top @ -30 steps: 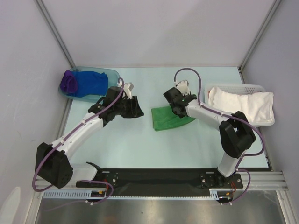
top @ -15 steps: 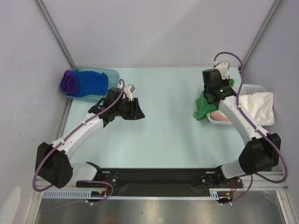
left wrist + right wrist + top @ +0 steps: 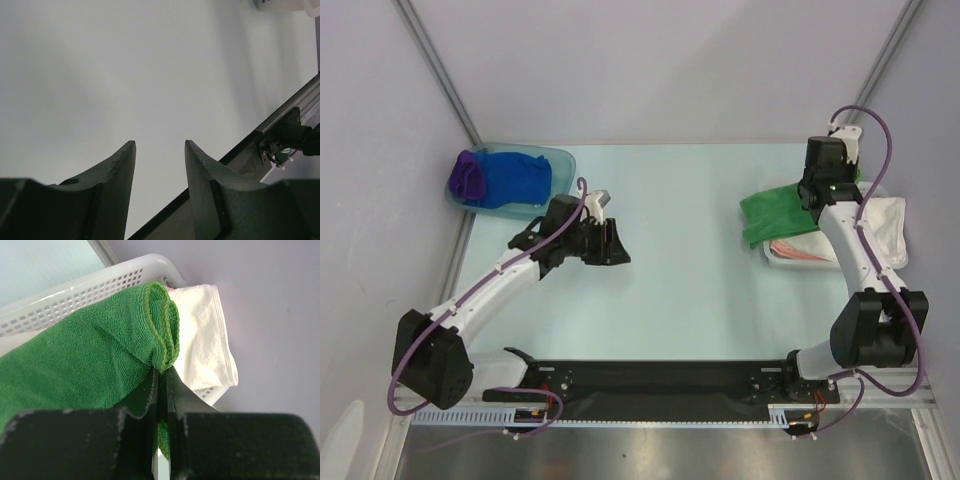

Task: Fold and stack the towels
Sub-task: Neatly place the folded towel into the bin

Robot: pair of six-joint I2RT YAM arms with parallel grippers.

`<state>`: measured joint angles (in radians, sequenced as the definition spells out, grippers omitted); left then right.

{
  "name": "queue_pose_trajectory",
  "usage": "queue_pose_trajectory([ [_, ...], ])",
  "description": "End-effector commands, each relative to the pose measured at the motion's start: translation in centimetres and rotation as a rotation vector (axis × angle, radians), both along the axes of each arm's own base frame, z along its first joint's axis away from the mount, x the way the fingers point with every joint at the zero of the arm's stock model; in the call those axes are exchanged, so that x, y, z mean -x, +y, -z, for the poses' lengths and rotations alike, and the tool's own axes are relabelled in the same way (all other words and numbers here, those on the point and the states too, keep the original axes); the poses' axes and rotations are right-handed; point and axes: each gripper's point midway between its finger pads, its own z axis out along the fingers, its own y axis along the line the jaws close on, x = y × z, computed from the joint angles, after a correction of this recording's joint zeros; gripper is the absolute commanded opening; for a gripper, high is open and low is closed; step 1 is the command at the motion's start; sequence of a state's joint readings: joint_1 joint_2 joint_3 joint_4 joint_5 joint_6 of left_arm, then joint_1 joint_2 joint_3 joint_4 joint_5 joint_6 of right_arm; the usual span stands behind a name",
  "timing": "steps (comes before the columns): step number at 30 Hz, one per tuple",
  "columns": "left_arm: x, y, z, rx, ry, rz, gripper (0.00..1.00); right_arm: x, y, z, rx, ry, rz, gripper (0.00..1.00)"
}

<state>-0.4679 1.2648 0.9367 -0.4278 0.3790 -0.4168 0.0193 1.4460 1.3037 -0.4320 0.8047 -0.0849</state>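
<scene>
1 fuzzy green towel (image 3: 85, 365), doubled edge pinched in right tool (image 3: 161, 379)

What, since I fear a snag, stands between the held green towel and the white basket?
Nothing visible. The green towel, pinched by the right gripper, drapes over the rim of the white basket, beside a white cloth.

a plastic tub (image 3: 558, 158) sits on the table (image 3: 690, 300) at the upper left of the top view. two towels lie in it: the first towel (image 3: 468, 176) at its left end, the second towel (image 3: 517, 178) touching it on the right. the left gripper (image 3: 618, 245) is below and right of the tub, over bare table. at the upper right stands a slotted basket (image 3: 782, 262). the third towel (image 3: 775, 208) drapes over its left rim, pinched by the right gripper (image 3: 161, 382). a folded cloth (image 3: 885, 225) lies in the basket to its right.
</scene>
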Motion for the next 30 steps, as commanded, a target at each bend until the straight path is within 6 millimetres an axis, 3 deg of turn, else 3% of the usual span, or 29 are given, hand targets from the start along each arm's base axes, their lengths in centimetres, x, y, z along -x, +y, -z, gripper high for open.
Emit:
queue_pose_trajectory([
  [1, 0.2, -0.2, -1.5, 0.049, -0.062, 0.031, 0.5, -0.7, -2.0, -0.4, 0.002, -0.032, 0.023, 0.0],
  [21, 0.5, -0.6, -1.3, 0.063, -0.046, 0.051, 0.49, 1.9, -8.1, 3.0, -0.048, 0.04, 0.253, 0.0],
  [25, 0.5, -0.6, -1.2, 0.063, -0.041, 0.053, 0.49, 1.9, -8.4, 3.4, -0.072, 0.031, 0.262, 0.0],
  [26, 0.5, -0.6, -1.2, 0.063, -0.041, 0.053, 0.5, 1.9, -8.4, 3.6, -0.079, 0.036, 0.267, 0.03],
  [28, 0.5, -0.6, -1.2, 0.063, -0.044, 0.054, 0.5, 2.1, -8.4, 3.8, -0.079, 0.04, 0.283, 0.26],
  [29, 0.5, -0.6, -1.1, 0.06, -0.041, 0.051, 0.5, 1.9, -8.5, 3.9, -0.084, 0.036, 0.287, 0.38],
  [30, 0.5, -0.6, -1.1, 0.058, -0.041, 0.051, 0.5, 2.1, -8.3, 4.1, -0.1, 0.041, 0.293, 0.59],
])
